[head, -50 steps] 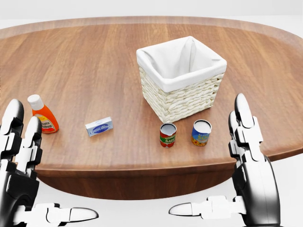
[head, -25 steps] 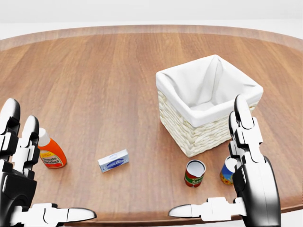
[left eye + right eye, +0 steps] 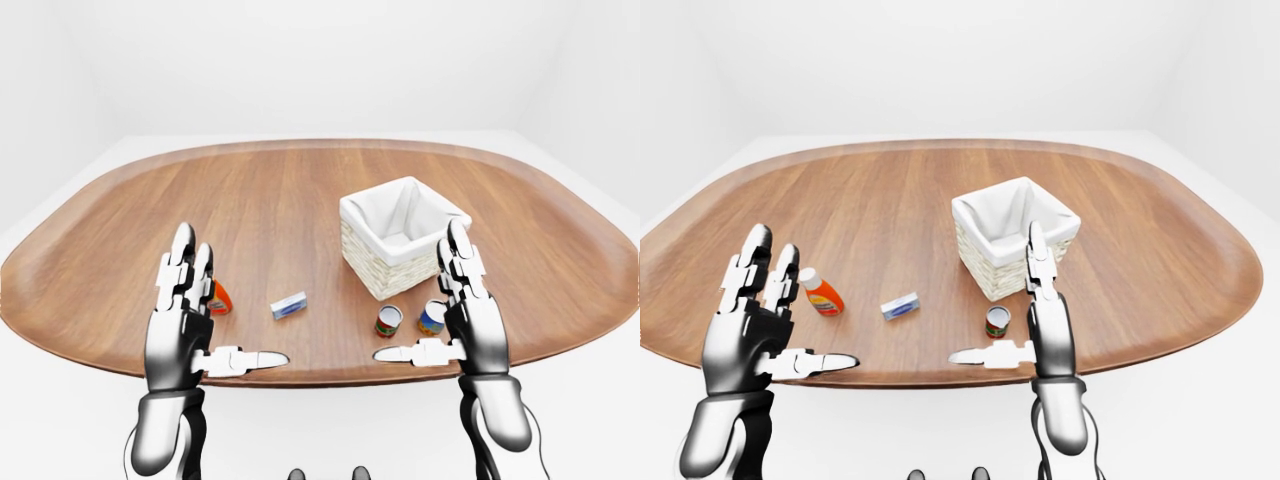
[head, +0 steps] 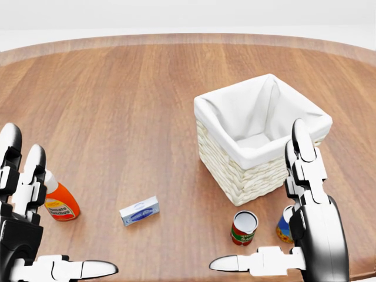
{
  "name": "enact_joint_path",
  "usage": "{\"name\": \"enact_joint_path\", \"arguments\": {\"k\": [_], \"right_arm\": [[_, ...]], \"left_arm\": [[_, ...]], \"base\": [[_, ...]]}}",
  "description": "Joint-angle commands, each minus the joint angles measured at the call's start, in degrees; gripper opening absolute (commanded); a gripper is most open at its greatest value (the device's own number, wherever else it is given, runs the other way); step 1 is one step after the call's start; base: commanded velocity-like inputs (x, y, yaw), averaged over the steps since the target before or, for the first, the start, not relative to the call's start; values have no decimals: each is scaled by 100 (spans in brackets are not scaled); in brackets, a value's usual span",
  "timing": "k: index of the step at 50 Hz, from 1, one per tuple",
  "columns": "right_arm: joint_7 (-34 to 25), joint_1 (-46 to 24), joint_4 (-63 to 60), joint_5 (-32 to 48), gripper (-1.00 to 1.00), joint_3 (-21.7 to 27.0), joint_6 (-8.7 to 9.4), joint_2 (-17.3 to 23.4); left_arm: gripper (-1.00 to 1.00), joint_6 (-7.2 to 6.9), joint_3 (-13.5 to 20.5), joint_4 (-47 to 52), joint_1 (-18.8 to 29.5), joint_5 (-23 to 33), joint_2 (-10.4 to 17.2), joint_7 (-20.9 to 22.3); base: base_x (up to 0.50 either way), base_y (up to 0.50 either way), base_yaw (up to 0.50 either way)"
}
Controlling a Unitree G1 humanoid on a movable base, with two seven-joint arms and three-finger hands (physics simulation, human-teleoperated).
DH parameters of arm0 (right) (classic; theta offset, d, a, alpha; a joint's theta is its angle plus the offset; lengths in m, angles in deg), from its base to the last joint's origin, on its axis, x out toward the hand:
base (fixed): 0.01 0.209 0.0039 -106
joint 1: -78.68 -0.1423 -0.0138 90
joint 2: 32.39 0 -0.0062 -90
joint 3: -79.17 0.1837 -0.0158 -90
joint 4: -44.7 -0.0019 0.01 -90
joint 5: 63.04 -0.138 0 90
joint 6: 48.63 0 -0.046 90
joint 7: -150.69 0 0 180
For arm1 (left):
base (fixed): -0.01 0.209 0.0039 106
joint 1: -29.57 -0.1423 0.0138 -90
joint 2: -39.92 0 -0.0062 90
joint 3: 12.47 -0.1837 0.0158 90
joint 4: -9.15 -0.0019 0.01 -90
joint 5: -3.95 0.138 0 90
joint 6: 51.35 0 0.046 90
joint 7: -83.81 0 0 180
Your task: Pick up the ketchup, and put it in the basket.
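Observation:
The ketchup (image 4: pixel 60 203) is an orange bottle with a white cap, standing upright on the wooden table (image 4: pixel 117 100) at the lower left of the head view. My left hand (image 3: pixel 238 298) is open, fingers up and thumb pointing right; its fingers (image 4: pixel 23 176) hide the bottle's left side. A white-lined wicker basket (image 4: pixel 235 170) stands right of centre. To its lower right my right hand (image 3: pixel 417 290) is also open and holds nothing.
A small white and blue box (image 4: pixel 140 211) lies between the ketchup and the basket. A red can (image 4: pixel 244 227) and a blue can (image 4: pixel 283 228) stand just below the basket; my right hand partly covers the blue one.
The camera has moved closer over the table, so everything on it has slid down the head view. Both hands keep the same open pose.

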Motion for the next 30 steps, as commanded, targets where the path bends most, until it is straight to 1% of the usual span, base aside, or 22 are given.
{"name": "enact_joint_path", "arguments": {"k": [1, 25, 30], "right_arm": [[-74, 55, -130, -38, 100, -59, 0, 32], [-66, 60, -113, 4, 100, -42, 0, 26], [-23, 7, -105, -34, 100, 41, 0, -5]], "left_arm": [[100, 0, 35, 21, 40, -41, -13, 10], [100, 0, 28, -8, 36, -38, -11, 11], [100, 0, 4, -40, 47, 48, -1, -20]], "base": [[50, 0, 0], [50, 0, 0], [50, 0, 0]]}}
